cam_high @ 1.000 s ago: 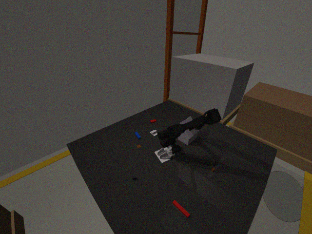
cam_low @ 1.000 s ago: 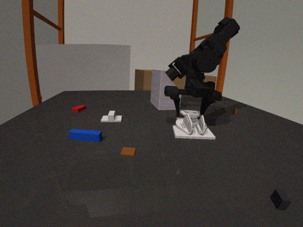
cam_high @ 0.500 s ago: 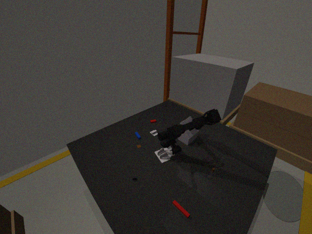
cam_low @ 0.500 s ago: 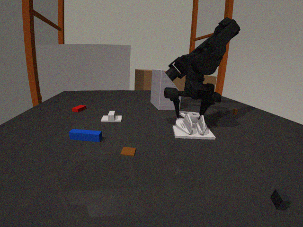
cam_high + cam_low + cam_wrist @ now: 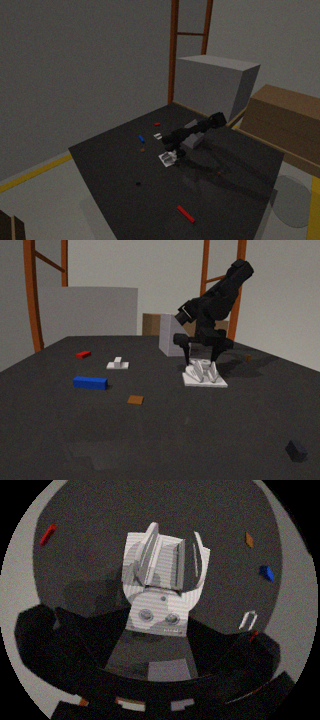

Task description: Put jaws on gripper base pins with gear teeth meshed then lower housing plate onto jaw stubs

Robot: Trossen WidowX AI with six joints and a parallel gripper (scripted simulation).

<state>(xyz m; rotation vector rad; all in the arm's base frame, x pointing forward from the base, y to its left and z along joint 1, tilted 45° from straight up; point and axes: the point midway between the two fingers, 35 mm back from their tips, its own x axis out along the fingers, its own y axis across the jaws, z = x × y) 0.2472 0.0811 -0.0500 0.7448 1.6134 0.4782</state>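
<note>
Pinching the white housing plate (image 5: 174,152) (image 5: 204,362) (image 5: 159,606) by its sides with the black gripper (image 5: 176,153) (image 5: 200,364) (image 5: 158,615), fingers wide apart around it. Holding it low over the back ends of the two white jaws, by the flat gripper base (image 5: 168,164) (image 5: 205,384) (image 5: 167,540). Hard to tell if touching the stubs or sitting level. Off to one side, lying on the dark table (image 5: 144,206) (image 5: 165,426) (image 5: 225,510): a blue block (image 5: 141,138) (image 5: 90,383) (image 5: 268,573) and a thin orange tile (image 5: 142,149) (image 5: 135,400) (image 5: 249,539).
</note>
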